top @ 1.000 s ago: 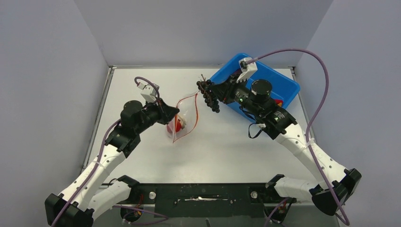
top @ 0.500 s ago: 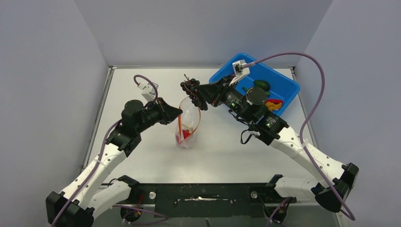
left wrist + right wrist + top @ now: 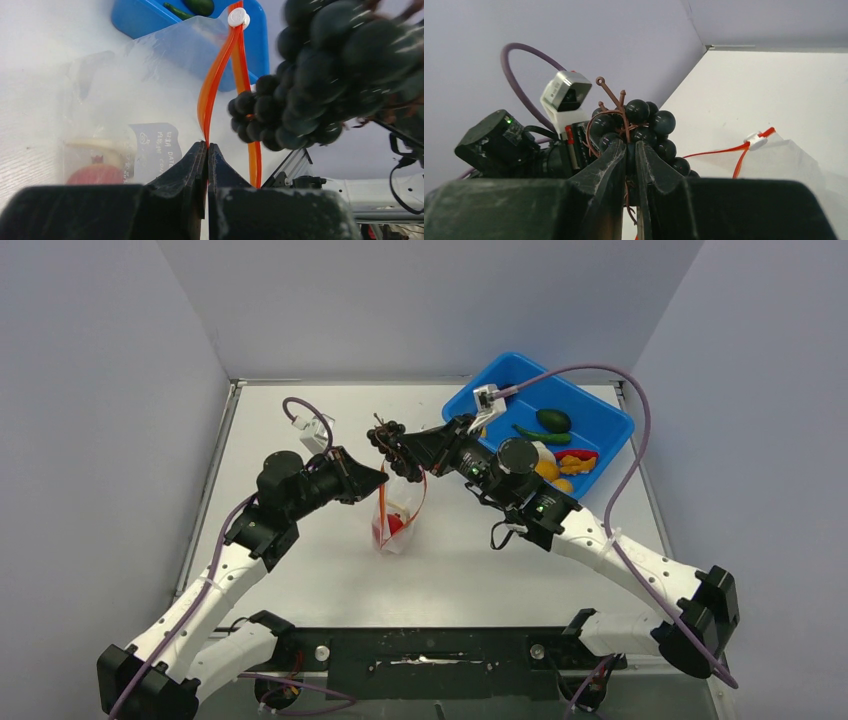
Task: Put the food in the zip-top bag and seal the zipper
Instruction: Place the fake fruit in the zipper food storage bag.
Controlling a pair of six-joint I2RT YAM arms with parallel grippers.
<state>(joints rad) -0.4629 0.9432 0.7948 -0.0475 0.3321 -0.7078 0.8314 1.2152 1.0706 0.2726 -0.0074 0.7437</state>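
Note:
The clear zip-top bag (image 3: 398, 515) stands upright mid-table with its mouth open, a red ball (image 3: 394, 524) inside it. My left gripper (image 3: 378, 478) is shut on the near side of the red-orange zipper (image 3: 214, 85) and holds that edge up. My right gripper (image 3: 408, 452) is shut on the dark grapes (image 3: 393, 447) and holds the bunch in the air just above the bag's mouth. In the left wrist view the grapes (image 3: 325, 75) hang close beside the zipper strip. The right wrist view shows the grapes (image 3: 639, 130) between the jaws and the zipper's white slider (image 3: 754, 139) beyond.
A blue tub (image 3: 595, 410) at the back right holds green, yellow, orange and red food pieces. The grey walls close the table at the back and both sides.
My right gripper has carried the grapes left from the blue tub to over the bag's mouth. My left gripper has kept the bag upright by its zipper.

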